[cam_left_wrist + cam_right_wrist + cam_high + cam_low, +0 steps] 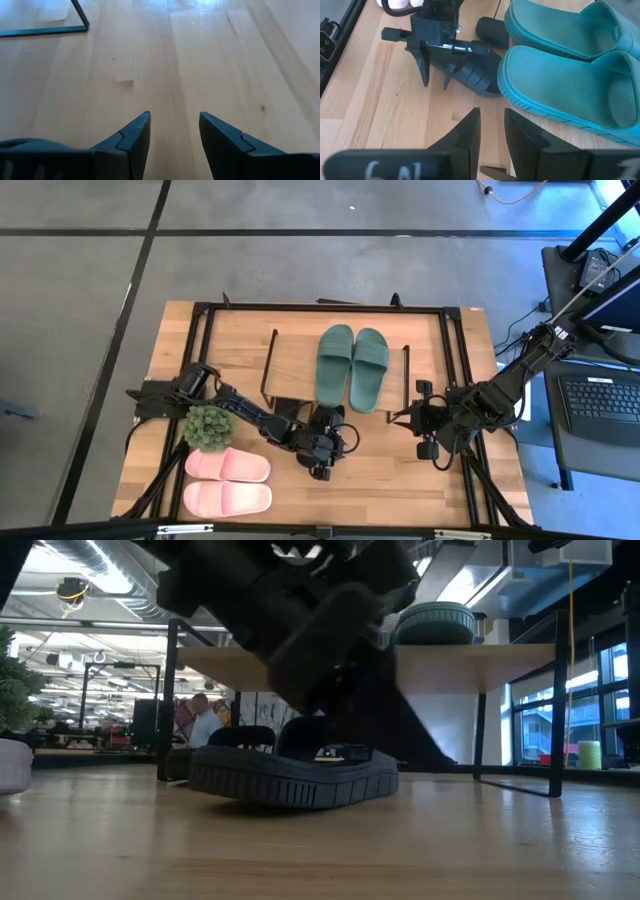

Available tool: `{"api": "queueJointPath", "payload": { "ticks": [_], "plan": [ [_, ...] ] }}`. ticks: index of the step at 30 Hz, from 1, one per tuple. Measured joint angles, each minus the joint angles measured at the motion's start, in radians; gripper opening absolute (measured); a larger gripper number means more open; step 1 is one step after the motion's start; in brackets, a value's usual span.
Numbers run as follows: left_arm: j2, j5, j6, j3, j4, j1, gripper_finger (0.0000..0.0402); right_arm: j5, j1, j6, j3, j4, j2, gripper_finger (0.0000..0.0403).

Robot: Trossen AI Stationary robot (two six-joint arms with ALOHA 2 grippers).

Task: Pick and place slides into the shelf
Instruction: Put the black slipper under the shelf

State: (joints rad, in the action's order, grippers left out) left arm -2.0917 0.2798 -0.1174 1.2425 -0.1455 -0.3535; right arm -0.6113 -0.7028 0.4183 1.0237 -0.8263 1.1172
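The left end effector (322, 460), fingers spread and empty, is poised just beside the black slide (470, 75), far nearer than the right arm.

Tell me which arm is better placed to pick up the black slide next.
The left. Its end effector hangs right over the black slide, fingers open. The right end effector waits farther off beside the green slides on the shelf.

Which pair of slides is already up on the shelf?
The dark green pair, lying side by side on the shelf's top board. The pink pair and a black slide are on the table.
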Motion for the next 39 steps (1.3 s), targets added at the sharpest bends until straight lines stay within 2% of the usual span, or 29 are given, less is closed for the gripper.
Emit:
{"api": "queueJointPath", "payload": {
  "ticks": [3, 7, 9, 19, 39],
  "plan": [
    [-0.002, 0.036, -0.013, 0.002, 0.007, 0.001, 0.0161, 0.0, 0.0, 0.0, 0.0, 0.0, 0.0, 0.0089],
    [-0.002, 0.184, -0.058, 0.002, 0.029, 0.002, 0.0161, 0.0, 0.0, 0.0, 0.0, 0.0, 0.0, 0.0089],
    [-0.002, 0.225, -0.065, 0.002, 0.034, 0.003, 0.0161, 0.0, 0.0, 0.0, 0.0, -0.001, 0.0, 0.0089],
    [-0.002, 0.235, -0.142, 0.004, 0.16, 0.005, 0.0161, 0.001, 0.0, 0.0, 0.0, -0.001, 0.0, 0.0089],
    [-0.002, 0.287, -0.143, 0.004, 0.22, 0.01, 0.0161, 0.002, 0.0, 0.019, 0.0, -0.002, 0.0, 0.0089]
  ]
}}
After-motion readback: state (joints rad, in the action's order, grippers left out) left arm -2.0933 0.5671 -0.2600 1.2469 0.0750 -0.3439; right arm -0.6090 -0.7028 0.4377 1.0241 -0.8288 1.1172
